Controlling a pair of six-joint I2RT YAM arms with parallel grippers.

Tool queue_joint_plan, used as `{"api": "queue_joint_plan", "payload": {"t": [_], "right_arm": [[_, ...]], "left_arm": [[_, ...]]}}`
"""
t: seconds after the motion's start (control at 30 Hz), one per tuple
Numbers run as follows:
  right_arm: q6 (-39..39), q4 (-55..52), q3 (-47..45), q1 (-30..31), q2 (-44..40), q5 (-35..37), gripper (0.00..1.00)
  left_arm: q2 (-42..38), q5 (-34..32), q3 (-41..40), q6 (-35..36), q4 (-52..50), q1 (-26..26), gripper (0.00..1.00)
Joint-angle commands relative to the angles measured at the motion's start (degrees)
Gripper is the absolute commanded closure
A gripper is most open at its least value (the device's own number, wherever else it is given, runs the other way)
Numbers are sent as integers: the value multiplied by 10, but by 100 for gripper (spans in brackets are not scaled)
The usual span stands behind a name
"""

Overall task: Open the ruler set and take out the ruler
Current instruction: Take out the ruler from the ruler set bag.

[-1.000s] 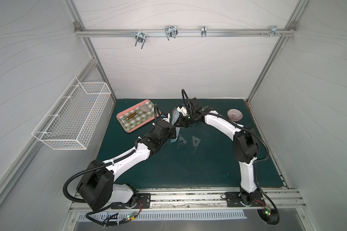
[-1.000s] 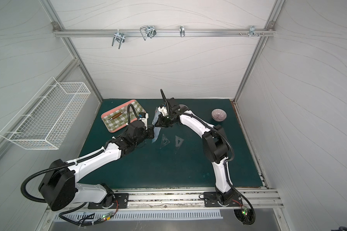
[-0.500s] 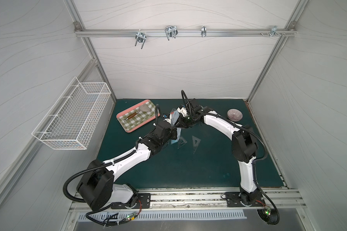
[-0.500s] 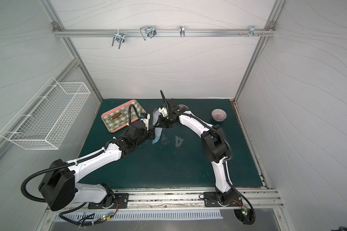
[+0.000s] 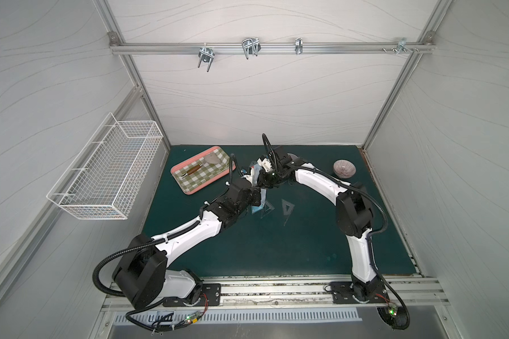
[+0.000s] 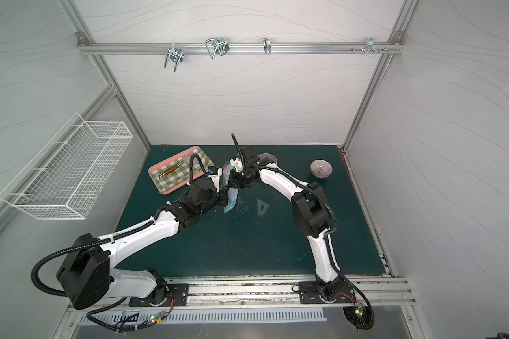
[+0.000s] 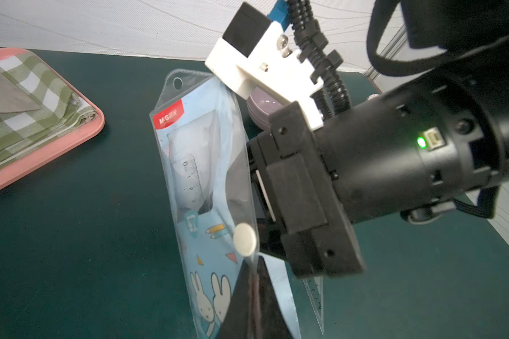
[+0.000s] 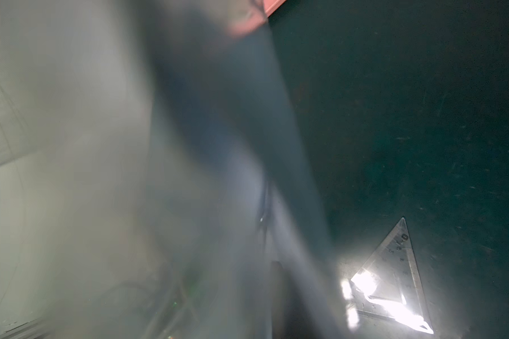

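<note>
We log the ruler set point(image 7: 206, 164) standing on end, lower end clamped in the closed left gripper point(image 7: 252, 281). The right gripper point(image 7: 254, 190) is at its side edge; we cannot tell its opening.

Clear triangle point(image 8: 394, 276) on green mat point(image 8: 423, 117)

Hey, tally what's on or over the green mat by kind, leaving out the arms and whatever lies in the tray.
Set squares: 2
Bowls: 2
Tray: 1
Ruler set: 1
Total: 6
</note>
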Motion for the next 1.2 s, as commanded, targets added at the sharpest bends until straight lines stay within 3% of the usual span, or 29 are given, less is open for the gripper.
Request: {"api": "queue_joint_plan", "payload": {"t": [0.0, 0.33, 0.7, 1.17], "right_arm": [[3, -8, 16, 8, 14, 5, 90], [1, -13, 12, 10, -5, 22, 99], [-11, -23, -20, 5, -45, 57, 100], [-18, -13, -56, -2, -98, 98, 100]], "left_arm": [[-22, -1, 0, 9, 57, -3, 100], [18, -57, 20, -22, 23, -4, 100], [50, -100, 39, -62, 15, -2, 100], [58, -90, 34, -85, 26, 14, 100]]}}
